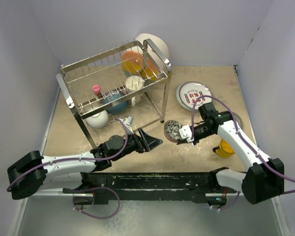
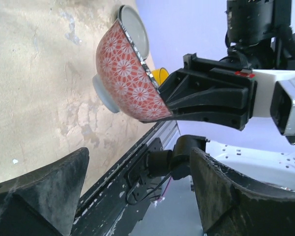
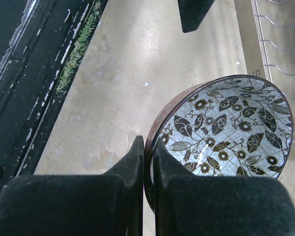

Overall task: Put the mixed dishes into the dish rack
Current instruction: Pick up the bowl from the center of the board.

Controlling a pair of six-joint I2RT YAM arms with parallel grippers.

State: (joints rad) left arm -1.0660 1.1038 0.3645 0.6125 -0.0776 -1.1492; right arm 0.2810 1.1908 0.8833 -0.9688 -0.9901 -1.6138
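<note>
- The right hand (image 1: 181,134) is clamped on the rim of the small patterned bowl (image 1: 173,130). One finger is inside and one outside, with the jaws nearly together (the right wrist view shows this best)
- The bowl is tilted, not sitting flat. From the left wrist view it looks to be held up off the surface (image 1: 186,158), with its red outside and little foot turned toward the left hand
- What matters for the next move is that the dish rack (image 1: 64,88) lies to the left of the bowl and further back. The rack's lower tier opens roughly toward the bowl
- The left hand (image 1: 154,137) sits right in that gap, between the bowl and the rack's near corner. It's wide open, holding nothing and touching nothing, with its fingers pointed at the bowl
- The left hand is the closer one to the rack, but the right one has the dish. My guess is it goes one of two ways (can't say which): the bowl gets passed into those open fingers, or the right arm swings it past them to the lower tier
- If it's a pass, the free side of the rim faces the left hand, so there's room to grab it
</note>
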